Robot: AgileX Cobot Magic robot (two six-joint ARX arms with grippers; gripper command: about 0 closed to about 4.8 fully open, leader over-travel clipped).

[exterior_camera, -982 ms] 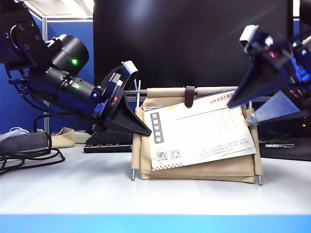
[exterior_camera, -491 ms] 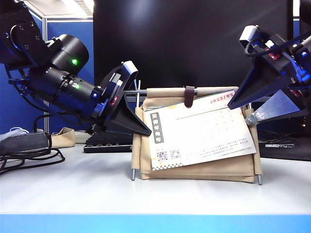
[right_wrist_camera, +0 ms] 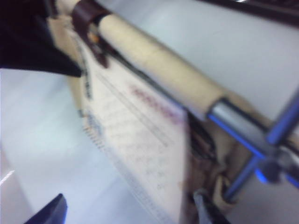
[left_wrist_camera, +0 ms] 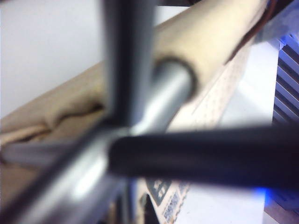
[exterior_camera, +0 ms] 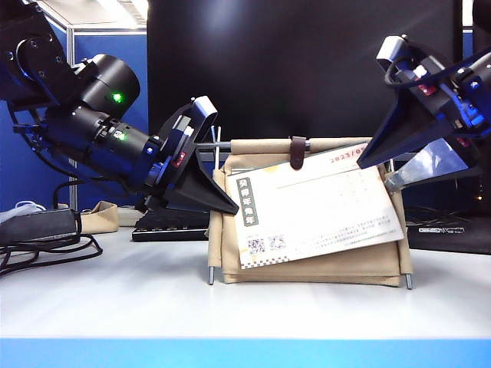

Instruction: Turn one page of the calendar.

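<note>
Over on the left, the left gripper (exterior_camera: 224, 201) is clenched at the calendar's (exterior_camera: 307, 268) upper left corner, tips against the metal rod (left_wrist_camera: 170, 93) there, seemingly steadying the stand so it won't slide. In the middle, the page (exterior_camera: 318, 211) hangs crooked under the brown strap (exterior_camera: 298, 152), its right side raised. On the right, the right gripper (exterior_camera: 376, 172) hovers by that raised corner with fingers spread wide, grasping nothing, apparently lining up to pinch the card's edge.
</note>
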